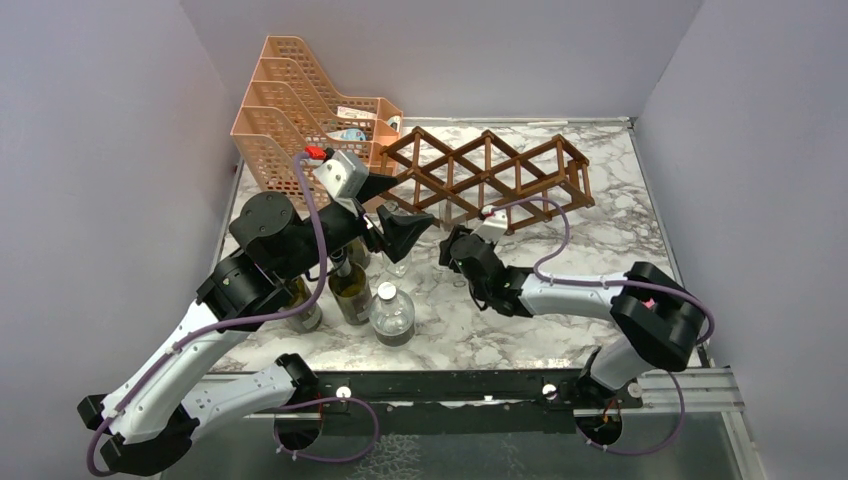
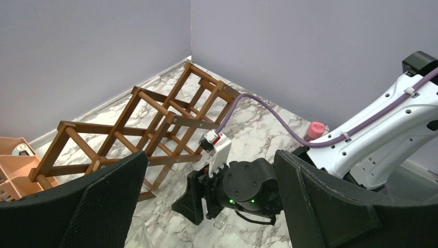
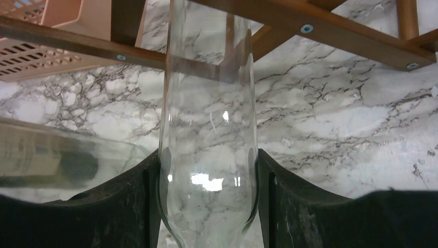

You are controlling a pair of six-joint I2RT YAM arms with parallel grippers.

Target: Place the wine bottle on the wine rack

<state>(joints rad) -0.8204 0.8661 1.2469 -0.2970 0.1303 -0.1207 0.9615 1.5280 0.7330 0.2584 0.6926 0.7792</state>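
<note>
Right wrist view: right gripper (image 3: 206,178) clenched on clear bottle (image 3: 206,93), centre frame; rack (image 3: 330,33) slats cross the top. Left gripper (image 2: 209,165) released, fingers wide apart.

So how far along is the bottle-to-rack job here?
Done: the right claw is shut on a clear bottle. In hand: that bottle's far end is already between the rack slats. Still to do: laying it fully in the opening; the rack holds no bottle yet. The left claw hangs open.
</note>
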